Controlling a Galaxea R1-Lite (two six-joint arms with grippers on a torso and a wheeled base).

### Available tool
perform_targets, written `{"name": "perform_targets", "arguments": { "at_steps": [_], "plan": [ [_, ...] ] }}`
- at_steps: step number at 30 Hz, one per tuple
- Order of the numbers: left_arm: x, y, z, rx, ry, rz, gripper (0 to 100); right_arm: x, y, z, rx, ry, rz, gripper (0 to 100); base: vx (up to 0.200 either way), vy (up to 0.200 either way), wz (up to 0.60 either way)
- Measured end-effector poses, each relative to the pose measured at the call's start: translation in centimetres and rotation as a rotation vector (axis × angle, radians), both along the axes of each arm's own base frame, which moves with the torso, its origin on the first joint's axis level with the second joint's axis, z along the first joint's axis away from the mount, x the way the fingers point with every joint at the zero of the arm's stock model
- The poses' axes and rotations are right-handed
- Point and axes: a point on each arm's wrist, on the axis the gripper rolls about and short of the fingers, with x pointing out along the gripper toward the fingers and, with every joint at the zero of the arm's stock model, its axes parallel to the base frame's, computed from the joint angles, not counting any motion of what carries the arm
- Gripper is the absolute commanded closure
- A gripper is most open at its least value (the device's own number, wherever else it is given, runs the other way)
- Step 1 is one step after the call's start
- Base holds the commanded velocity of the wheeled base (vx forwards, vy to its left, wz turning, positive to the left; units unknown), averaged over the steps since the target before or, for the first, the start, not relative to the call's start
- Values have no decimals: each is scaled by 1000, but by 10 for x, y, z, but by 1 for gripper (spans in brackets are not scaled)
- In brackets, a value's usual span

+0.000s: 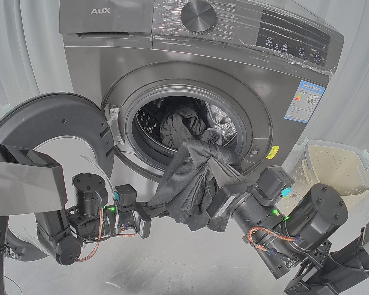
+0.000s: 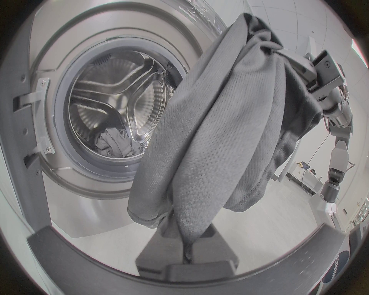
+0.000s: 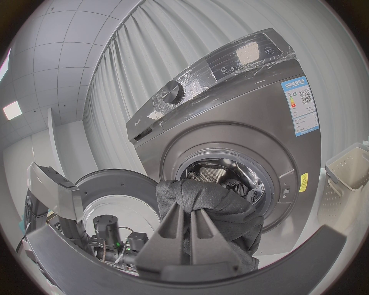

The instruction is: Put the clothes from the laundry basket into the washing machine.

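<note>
L tool (image 2: 187, 240) pinched shut on low edge of dark garment (image 1: 193, 178); R tool (image 3: 189, 210) clamped on its top, at washing machine (image 1: 96, 65) drum mouth. Inside drum a second piece (image 1: 181, 125), prob. clothing, half-hidden. Base of laundry basket (image 1: 340, 167) blocked by R arm (image 1: 315, 218).

left gripper (image 2: 185, 239) hanging low, left of centre in head view, fingers clamping dark garment (image 1: 188, 182) | right gripper (image 3: 187, 210) hanging higher, right of centre, fingers pinching the same garment, wrist angling up-left
</note>
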Motion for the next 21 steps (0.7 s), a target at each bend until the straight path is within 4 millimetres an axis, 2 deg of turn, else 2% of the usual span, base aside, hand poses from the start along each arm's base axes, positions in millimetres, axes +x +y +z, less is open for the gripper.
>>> {"name": "perform_targets", "arguments": {
  "at_steps": [4,5,13,21],
  "plan": [
    [-10,4,0,-1,-7,-2,100,4,-1,-3,-1,3,-10,100,0,0,0],
    [-13,6,-1,4,0,-2,100,4,-1,-3,1,0,-11,0,0,0,0],
    [-31,13,14,-1,-5,-14,100,10,-4,-13,-9,29,0,0,0,0,0],
    [-39,5,40,-64,-57,-43,100,9,-20,-44,-108,140,-5,0,0,0,0]
  ]
}}
